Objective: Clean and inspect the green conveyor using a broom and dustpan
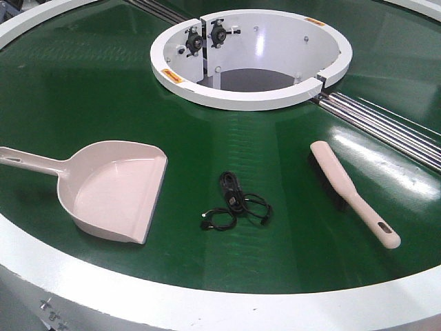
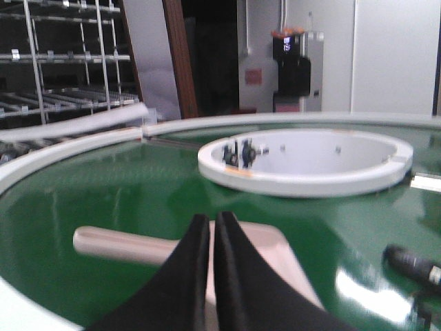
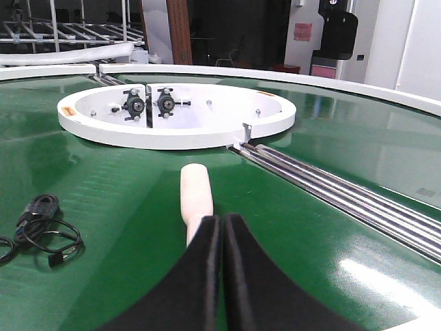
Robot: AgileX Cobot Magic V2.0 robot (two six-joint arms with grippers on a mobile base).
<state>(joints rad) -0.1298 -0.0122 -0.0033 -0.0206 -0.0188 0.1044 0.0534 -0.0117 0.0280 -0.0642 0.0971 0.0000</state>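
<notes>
The green conveyor (image 1: 83, 89) fills the front view. On its left lies the pale pink dustpan (image 1: 117, 189), handle pointing left. The broom (image 1: 348, 187) lies on the right, bristles down, handle toward the near rim. Neither gripper shows in the front view. In the left wrist view my left gripper (image 2: 211, 217) is shut and empty, hovering just in front of the dustpan (image 2: 124, 245). In the right wrist view my right gripper (image 3: 222, 219) is shut and empty, with the broom (image 3: 195, 192) stretching away just beyond its tips.
A tangled black cable (image 1: 234, 203) lies on the belt between dustpan and broom. The white central collar (image 1: 251, 58) rises at the back. Metal rails (image 1: 386, 127) run out to the right. The white outer rim (image 1: 207, 296) borders the near edge.
</notes>
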